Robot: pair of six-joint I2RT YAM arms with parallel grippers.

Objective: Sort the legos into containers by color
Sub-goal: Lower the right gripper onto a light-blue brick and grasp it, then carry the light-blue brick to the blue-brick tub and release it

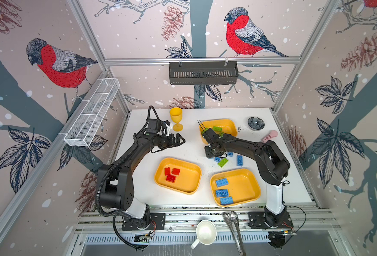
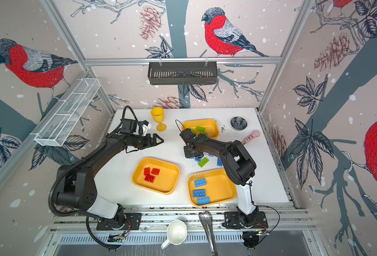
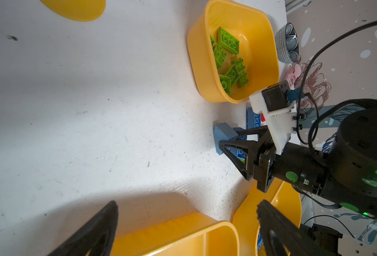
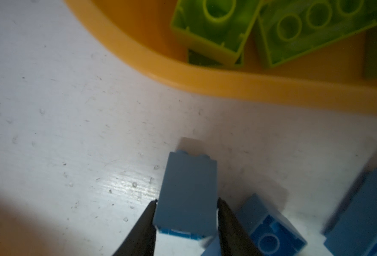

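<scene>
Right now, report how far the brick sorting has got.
Done: three red studded plastic bricks lie in the central shallow yellow-orange plastic tray, three blue bricks in the near tray, green bricks in the far tray. In hand: the right claw grips a blue brick. Remaining: one loose green brick, several loose blue bricks and at least one loose red brick. The left claw hangs open.

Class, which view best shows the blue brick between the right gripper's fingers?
Right wrist view: the blue brick sits close-up, the right gripper clamping both sides. The left wrist view shows it small; in both top views that gripper hides it.
</scene>
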